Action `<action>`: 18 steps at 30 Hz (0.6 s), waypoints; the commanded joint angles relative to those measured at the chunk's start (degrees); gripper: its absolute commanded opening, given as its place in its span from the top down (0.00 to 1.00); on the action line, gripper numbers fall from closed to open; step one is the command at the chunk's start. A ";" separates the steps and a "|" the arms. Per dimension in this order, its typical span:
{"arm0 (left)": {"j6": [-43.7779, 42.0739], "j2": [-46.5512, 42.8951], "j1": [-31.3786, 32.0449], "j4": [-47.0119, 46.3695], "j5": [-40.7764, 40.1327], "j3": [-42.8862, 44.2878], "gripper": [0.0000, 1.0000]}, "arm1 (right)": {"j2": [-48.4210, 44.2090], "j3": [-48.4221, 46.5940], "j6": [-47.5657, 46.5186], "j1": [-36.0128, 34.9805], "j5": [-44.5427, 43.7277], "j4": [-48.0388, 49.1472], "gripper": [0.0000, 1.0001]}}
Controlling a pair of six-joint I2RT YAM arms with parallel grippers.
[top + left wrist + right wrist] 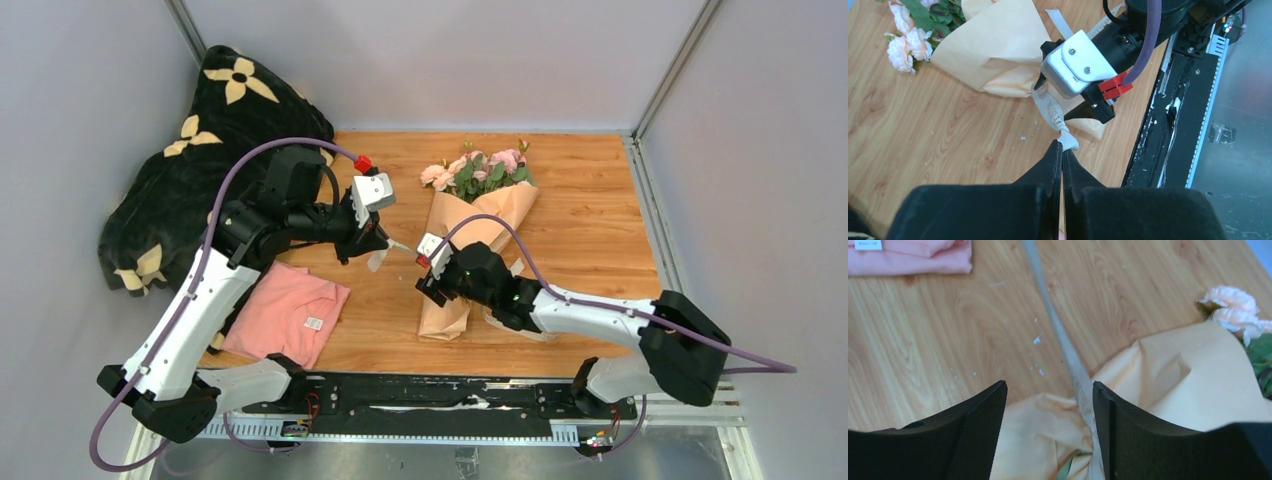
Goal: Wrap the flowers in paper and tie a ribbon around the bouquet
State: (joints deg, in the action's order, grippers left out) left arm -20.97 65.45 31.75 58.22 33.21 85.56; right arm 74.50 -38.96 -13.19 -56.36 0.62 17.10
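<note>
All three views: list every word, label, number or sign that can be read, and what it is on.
Nothing is readable in any view.
On the pink cloth, a white label: print too small to read.
On the silver wrist housing, a dark marking: too blurred to read.

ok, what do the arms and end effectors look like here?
Left arm and right arm match: white links, black joints. A purple cable runs along each to a red plug beside a silver wrist housing. Left end effector and right end effector have black wedge fingers; the right's pads look textured.
</note>
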 commanded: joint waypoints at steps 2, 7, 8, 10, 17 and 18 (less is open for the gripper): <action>0.49 -1.01 0.51 1.46 -0.88 0.12 1.00 | 5.20 -1.64 -2.66 0.53 -2.36 14.53 0.36; -0.57 -1.72 0.46 2.47 -3.67 -0.75 1.00 | 4.00 1.03 0.12 1.87 -4.66 17.02 0.58; -0.65 -1.95 0.49 2.55 -4.29 -0.92 1.00 | 3.68 1.57 0.50 2.13 -5.10 17.03 0.60; -0.56 -2.25 0.49 2.69 -5.22 -1.34 1.00 | 2.76 2.53 1.66 2.89 -4.97 17.07 0.70; -1.09 -4.24 0.51 2.69 -6.67 -5.90 1.00 | 0.84 1.96 3.31 4.28 -2.51 13.54 1.00; -2.87 -5.13 0.50 2.63 -7.10 -8.44 1.00 | 0.32 2.15 3.72 5.03 -1.91 13.23 1.00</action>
State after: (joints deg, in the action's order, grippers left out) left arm -21.23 62.85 31.75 59.86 27.97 82.26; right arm 77.30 -37.21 -11.33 -52.90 -2.85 31.53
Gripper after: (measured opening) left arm 0.006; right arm 0.010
